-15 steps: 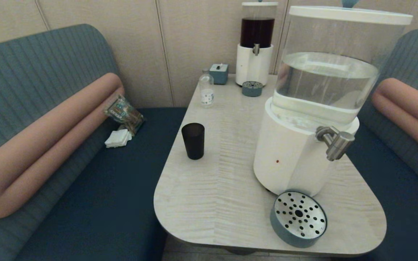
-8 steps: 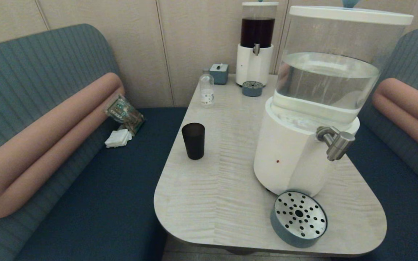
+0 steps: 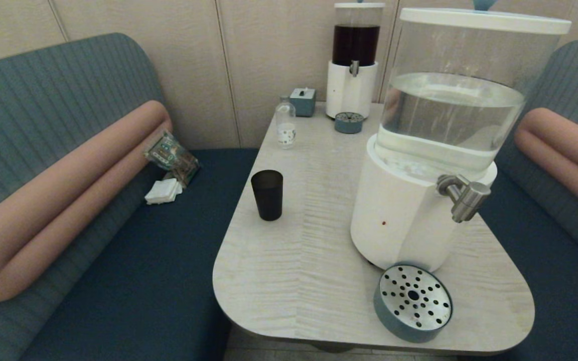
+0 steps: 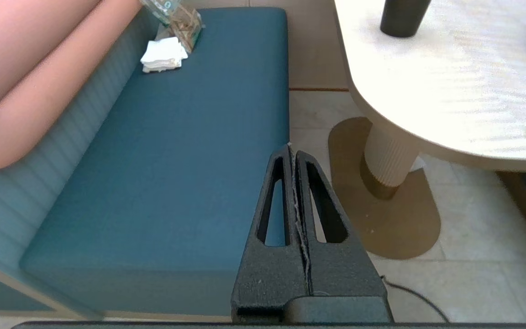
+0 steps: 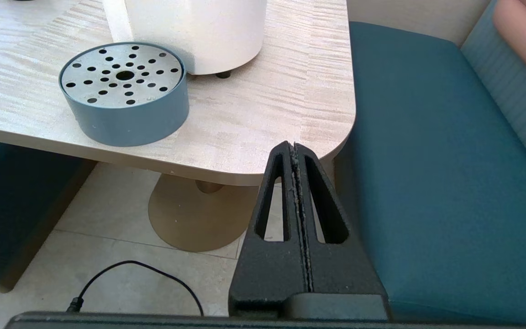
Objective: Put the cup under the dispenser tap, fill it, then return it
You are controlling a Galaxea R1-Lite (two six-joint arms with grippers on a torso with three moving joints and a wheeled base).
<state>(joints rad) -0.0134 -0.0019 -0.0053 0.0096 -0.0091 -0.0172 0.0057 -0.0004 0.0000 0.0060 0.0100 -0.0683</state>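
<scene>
Head view: the cup (image 3: 267, 194) stands upright on the desk (image 3: 289, 281), well apart from the water dispenser (image 3: 419, 200), on that dispenser's left side as the robot faces it. The dispenser tap (image 3: 463, 197) juts from the white base toward the robot's right, with nothing under it. The perforated drip tray (image 3: 412, 303) sits just in front of the dispenser base, not directly below the tap as far as this view shows. Behind the dispenser, near the wall: a dark-liquid dispenser (image 3: 354, 60), a clear glass bottle (image 3: 285, 123), a small blue box (image 3: 302, 101). Neither arm appears here.

Left wrist view: left end effector (image 4: 293, 157) hangs low beside the desk, above the blue bench seat (image 4: 176, 160), its 2 fingers pressed together, holding nothing. The cup's base shows at the far desk edge.

Right wrist view: right end effector (image 5: 294, 151) sits below the desk corner nearest the drip tray, fingers likewise pressed together, empty.

Step in hand, by my reading: step 1, pickup not yet begun. Next move calls for 1 arm, likely the left since the cup is on its side, to rise above desk level, spread its fingers wider than the tumbler, and close around its mid-height without tipping it.
</scene>
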